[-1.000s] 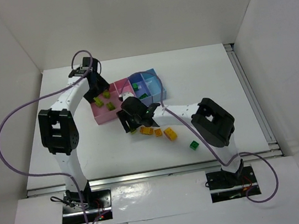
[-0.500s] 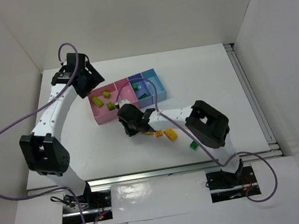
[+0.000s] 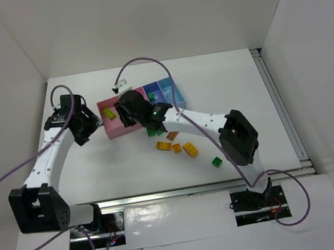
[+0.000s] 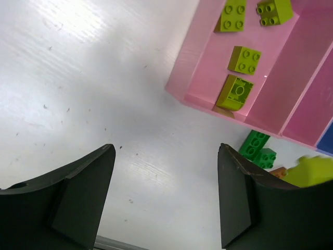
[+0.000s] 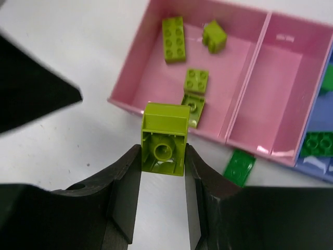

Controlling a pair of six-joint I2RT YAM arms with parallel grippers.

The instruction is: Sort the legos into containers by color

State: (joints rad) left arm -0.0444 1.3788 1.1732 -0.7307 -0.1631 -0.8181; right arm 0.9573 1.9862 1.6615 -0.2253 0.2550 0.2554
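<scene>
Right gripper [image 5: 163, 159] clamps a lime green brick [image 5: 165, 124] over the end pink bin's [image 5: 155, 73] near edge. Left gripper's [image 4: 166, 195] jaws stand apart above the table [image 4: 78, 78].

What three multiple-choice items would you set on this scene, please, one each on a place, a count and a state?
1. The dark green brick outside the bins lies: A on the table; B on another brick; C between fingers.
2. Loose lime bricks in the end pink bin: A two; B four; C six.
3. The right gripper is: A open, empty; B shut on an orange brick; C shut on a lime brick.
Answers: 1 A, it rests on white tabletop beyond the wall; 2 B, four show on the pink floor; 3 C, both fingers press its sides.
</scene>
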